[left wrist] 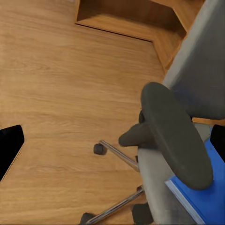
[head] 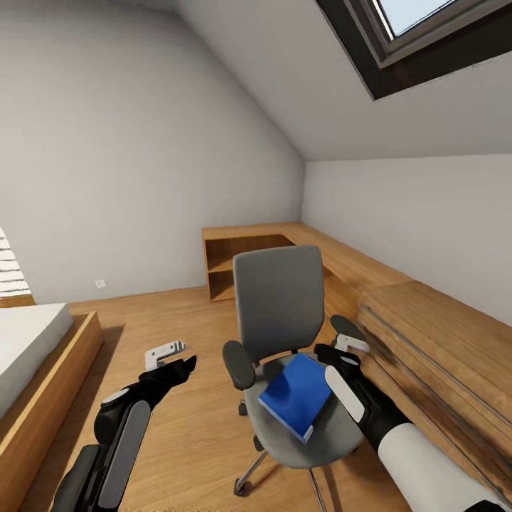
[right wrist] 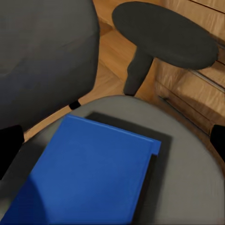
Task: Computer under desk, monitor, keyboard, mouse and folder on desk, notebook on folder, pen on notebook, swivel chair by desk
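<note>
Right gripper (head: 346,353) sits over the right side of the swivel chair (head: 279,299) seat, just above the far right part of the folder (head: 297,395); fingers look spread, dark tips at both edges of the right wrist view with the folder (right wrist: 89,173) between them, nothing held. Not touching the folder as far as I can tell. Left gripper (head: 171,359) hangs over the wood floor (head: 178,313) left of the chair, near the left armrest (head: 238,364); one dark fingertip (left wrist: 8,147) at the frame edge in the left wrist view and another dark edge on the opposite side, so fingers apart, empty. Folder lies flat on the grey seat, bright blue, turned at an angle to the seat, one corner towards the front edge. Right armrest (right wrist: 164,33) is just beyond the folder, next to the light wood drawer unit (head: 441,341) on the robot's right. Chair faces the robot, backrest upright, chrome base and castors (left wrist: 99,149) on the floor. Low wood shelving (head: 242,259) runs behind the chair under the sloped ceiling; skylight (head: 419,35) top right; bed (head: 32,355) edge at left.
</note>
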{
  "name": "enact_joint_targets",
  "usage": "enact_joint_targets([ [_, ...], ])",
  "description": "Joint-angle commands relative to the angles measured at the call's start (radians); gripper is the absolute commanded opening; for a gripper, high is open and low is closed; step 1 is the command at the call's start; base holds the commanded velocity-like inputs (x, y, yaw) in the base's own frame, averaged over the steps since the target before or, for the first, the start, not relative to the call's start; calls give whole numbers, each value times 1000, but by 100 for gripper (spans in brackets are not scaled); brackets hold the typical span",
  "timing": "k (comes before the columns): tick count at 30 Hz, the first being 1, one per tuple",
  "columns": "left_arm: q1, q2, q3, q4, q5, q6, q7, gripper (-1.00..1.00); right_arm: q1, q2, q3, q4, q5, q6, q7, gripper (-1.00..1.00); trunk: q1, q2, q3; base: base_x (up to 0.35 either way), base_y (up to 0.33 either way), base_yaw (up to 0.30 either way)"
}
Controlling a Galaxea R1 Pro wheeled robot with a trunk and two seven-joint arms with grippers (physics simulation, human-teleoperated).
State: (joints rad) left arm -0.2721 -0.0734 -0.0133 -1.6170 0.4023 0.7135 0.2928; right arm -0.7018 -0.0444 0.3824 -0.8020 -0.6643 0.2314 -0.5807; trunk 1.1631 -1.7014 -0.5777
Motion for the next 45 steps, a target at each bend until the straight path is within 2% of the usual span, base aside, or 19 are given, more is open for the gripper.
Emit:
enact_joint_targets([
  [1, -1, 0, -1, -1, 10, 3, 9, 100, -1, -2, 5, -2, -5, 5, -8, 100, 0, -1, -2, 0, 0, 260],
  [17, -1, -1, -1, 0, 10, 3, 9, 100, -1, -2, 7, 2, -5, 5, -5, 100, 0, -1, -14, 0, 0, 242],
  [20, -1, -1, -1, 0, 10, 3, 9, 100, -1, -2, 22, 14, -4, 1, -3, 100, 0, -1, -15, 0, 0, 56],
  [23, -1, -2, -2, 0, 10, 3, 9, 100, -1, -2, 80, 30, -2, -40, -3, 100, 0, -1, -15, 0, 0, 18],
  [24, -1, -2, -2, 0, 10, 3, 9, 100, -1, -2, 119, 37, 0, -68, -2, 100, 0, -1, -15, 0, 0, 8],
  [25, -1, -2, -2, 0, 10, 3, 9, 100, -1, -2, 141, 42, 2, -83, -3, 100, 0, -1, -15, 0, 0, 7],
  [27, -1, -2, -2, -1, 10, 3, 8, 100, -1, -2, 228, 72, 7, -126, -2, 100, 0, -1, -15, 0, 0, 4],
  [28, -1, -2, -2, -1, 10, 3, 8, 100, -1, -1, 244, 82, 8, -132, -1, 100, 0, -1, -15, 0, 0, 2],
  [30, -1, -2, -2, -1, 10, 3, 8, 100, -2, 0, 274, 129, 10, -146, 19, 100, 0, -1, -15, 0, 0, 1],
  [33, -1, -2, -2, -1, 10, 3, 8, 100, -17, 0, 296, 254, 12, -169, 121, 100, 0, -1, -15, 0, 0, 0],
  [34, -1, -2, -2, -1, 10, 3, 8, 100, -62, 0, 301, 354, 11, -180, 201, 100, 0, -1, -15, 0, 0, 0],
  [35, -1, -2, -2, -1, 10, 3, 8, 100, -108, -1, 302, 428, 10, -185, 247, 100, 0, -1, -15, 0, 0, 0],
  [37, -1, -2, -2, -1, 10, 3, 8, 100, -178, -2, 303, 531, 8, -196, 299, 100, 0, -1, -15, 0, 0, 0],
  [40, -1, -2, -3, -1, 10, 3, 8, 100, -236, -4, 301, 605, 2, -218, 346, 100, 0, -1, -15, 0, 0, 0],
  [45, -1, -3, -3, -1, 10, 3, 8, 100, -268, -2, 291, 657, -20, -243, 394, 100, 0, -1, -15, 0, 0, 0],
])
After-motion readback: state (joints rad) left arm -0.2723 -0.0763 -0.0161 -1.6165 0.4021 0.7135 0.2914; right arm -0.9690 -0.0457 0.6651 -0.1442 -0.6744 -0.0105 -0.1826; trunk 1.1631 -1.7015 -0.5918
